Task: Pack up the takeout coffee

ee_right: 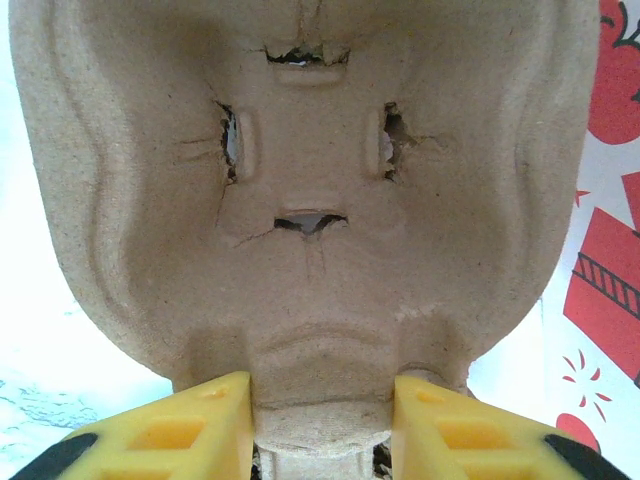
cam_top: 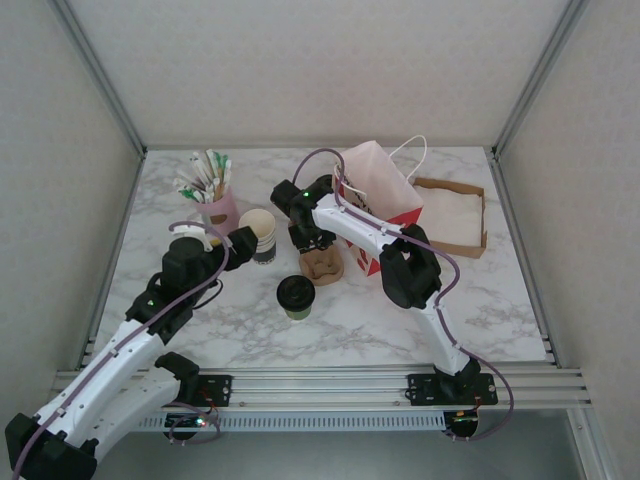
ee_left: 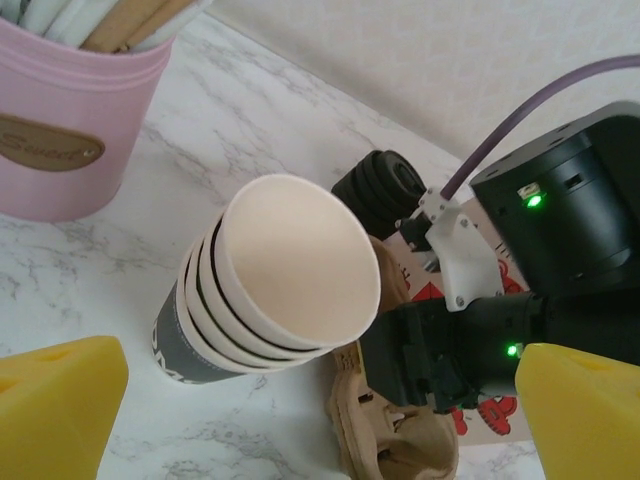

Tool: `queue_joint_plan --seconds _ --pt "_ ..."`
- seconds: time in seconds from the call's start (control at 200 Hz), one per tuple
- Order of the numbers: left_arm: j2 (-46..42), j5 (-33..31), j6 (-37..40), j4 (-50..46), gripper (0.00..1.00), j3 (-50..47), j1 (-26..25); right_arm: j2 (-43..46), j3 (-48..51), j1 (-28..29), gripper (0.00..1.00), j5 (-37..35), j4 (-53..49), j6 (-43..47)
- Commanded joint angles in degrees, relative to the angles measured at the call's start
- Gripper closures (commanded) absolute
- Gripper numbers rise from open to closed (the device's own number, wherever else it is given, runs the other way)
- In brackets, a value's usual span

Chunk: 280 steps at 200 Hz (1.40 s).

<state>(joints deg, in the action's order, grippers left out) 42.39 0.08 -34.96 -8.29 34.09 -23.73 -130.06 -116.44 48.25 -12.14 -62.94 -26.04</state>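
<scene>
Here, the right gripper (ee_right: 322,405), half-closed, pinches the pulp carrier (ee_right: 310,200) ridge.

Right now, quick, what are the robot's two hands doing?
Left gripper: open, holding nothing.
Right gripper: closed on the carrier.

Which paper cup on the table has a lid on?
The single cup standing alone front-centre, capped with a black lid; the nested cup stack behind it is open-topped.

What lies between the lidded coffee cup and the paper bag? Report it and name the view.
The pulp cup carrier lies between the coffee cup and the paper bag, as the top view shows.
</scene>
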Motion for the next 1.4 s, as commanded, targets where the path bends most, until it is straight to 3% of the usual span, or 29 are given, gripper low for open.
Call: queue_joint_plan --seconds 0.0,0.2,0.451,0.596,0.856,1.397 --pt "-0.84 1.90 -1.57 1.38 0.00 -2.25 0.43 2.53 1.21 0.31 0.63 0.82 0.45 1.33" --pt "-0.91 5.66 -4.73 4.47 0.14 -7.26 0.46 3.66 1.82 0.53 0.63 0.63 0.71 2.41" --pt "-1.78 7.87 -7.27 7.73 0.43 -12.10 0.48 4.97 1.92 1.11 0.62 -0.07 0.98 3.48" --pt "-1.76 8.49 -7.76 8.80 0.50 -13.58 0.52 5.39 1.35 1.35 0.62 -0.37 0.66 3.89" --pt "-2.98 8.03 -6.88 7.47 0.47 -12.40 0.52 6.95 1.57 1.99 0.63 -1.23 0.43 4.42" --pt "-8.64 2.61 -3.37 1.66 0.09 -2.61 0.52 19.41 0.43 7.36 0.64 -5.44 1.38 8.88"
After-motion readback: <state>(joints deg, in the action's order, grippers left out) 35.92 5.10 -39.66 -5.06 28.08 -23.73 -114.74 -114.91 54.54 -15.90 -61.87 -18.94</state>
